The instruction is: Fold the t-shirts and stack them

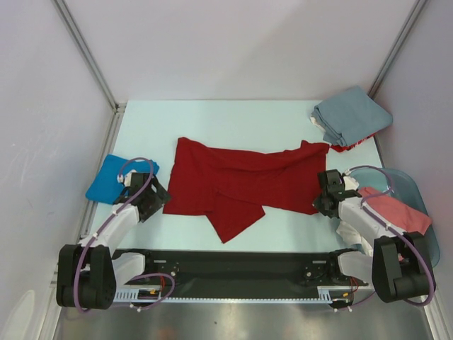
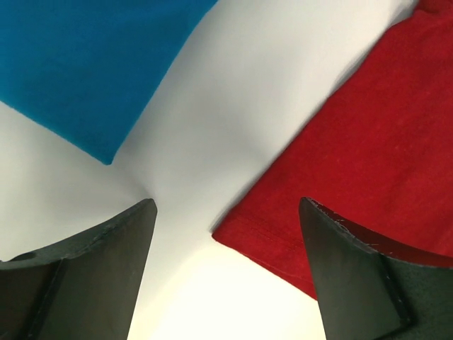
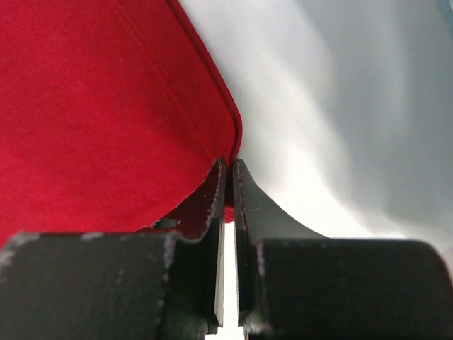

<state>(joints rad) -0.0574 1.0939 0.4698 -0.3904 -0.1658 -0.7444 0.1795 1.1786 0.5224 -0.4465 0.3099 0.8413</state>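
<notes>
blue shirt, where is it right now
Top view: the blue shirt lies at the left edge of the table, beside the left gripper, apart from the red shirt.

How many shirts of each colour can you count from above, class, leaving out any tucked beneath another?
red shirt: 1
bright blue shirt: 1
grey-blue shirt: 1
salmon-pink shirt: 1
Total: 4

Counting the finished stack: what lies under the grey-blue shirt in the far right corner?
Under the grey-blue shirt, a white layer peeks out at its left edge and a red strip at its near edge. How many garments lie beneath is covered.
</notes>
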